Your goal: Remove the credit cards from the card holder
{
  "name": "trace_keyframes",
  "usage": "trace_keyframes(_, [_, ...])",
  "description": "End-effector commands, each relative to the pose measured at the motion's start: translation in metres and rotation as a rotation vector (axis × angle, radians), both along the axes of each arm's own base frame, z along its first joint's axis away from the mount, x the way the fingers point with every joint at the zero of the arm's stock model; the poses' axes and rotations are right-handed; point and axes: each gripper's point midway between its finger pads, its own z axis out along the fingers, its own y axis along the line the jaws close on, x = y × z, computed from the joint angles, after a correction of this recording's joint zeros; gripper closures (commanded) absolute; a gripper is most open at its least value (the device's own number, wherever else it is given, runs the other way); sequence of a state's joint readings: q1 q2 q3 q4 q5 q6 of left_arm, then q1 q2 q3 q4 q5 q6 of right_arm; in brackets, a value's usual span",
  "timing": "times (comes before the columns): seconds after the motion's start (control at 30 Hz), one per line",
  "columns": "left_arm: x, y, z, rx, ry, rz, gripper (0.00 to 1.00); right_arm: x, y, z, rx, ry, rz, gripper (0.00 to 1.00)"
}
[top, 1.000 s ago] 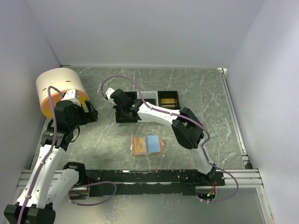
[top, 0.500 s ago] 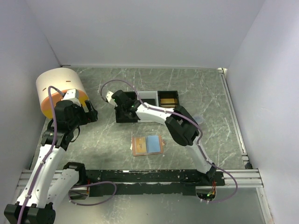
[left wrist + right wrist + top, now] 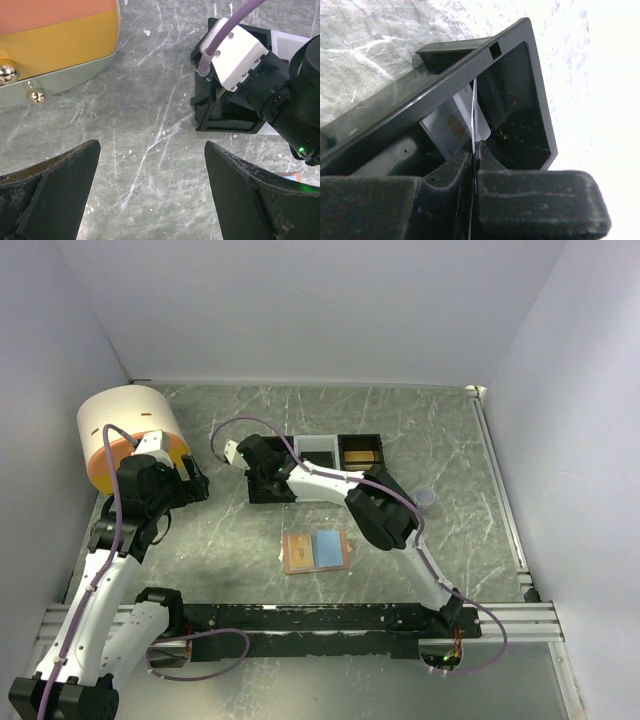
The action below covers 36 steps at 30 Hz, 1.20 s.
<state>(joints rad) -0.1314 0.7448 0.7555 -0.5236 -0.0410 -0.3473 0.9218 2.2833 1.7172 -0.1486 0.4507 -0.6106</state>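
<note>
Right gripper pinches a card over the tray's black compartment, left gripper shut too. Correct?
No, the left gripper is open, its jaws spread wide above the table, as the left wrist view shows. The rest holds: the right gripper pinches a card over the tray's black compartment.

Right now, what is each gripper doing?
Left gripper: open, empty.
Right gripper: shut on a thin card, over the black tray.

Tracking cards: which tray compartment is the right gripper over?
The black left compartment; the white middle compartment and gold-filled right compartment lie clear of the right gripper and its card.
</note>
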Motion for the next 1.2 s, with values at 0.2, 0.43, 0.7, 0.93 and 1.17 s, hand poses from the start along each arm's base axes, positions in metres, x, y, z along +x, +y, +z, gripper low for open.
trace_keyframes(0.2, [0.003, -0.001, 0.001, 0.008, -0.009, -0.021, 0.04, 0.012, -0.001, -0.011, -0.052, 0.002, 0.019, 0.90])
trace_keyframes(0.43, [0.005, -0.004, -0.002, 0.007, 0.010, -0.041, 0.05, 0.004, 0.002, -0.011, -0.033, 0.092, 0.046, 0.69])
trace_keyframes(0.7, [0.005, -0.009, -0.005, 0.000, 0.018, -0.065, 0.05, 0.007, -0.008, -0.007, -0.014, 0.128, 0.036, 0.56])
trace_keyframes(0.93, [0.005, -0.009, -0.006, -0.001, 0.024, -0.068, 0.05, 0.005, -0.006, -0.003, 0.006, 0.138, 0.037, 0.53])
trace_keyframes(1.17, [0.005, -0.010, -0.008, -0.002, 0.029, -0.074, 0.05, -0.001, 0.003, 0.020, 0.114, 0.156, 0.033, 0.52])
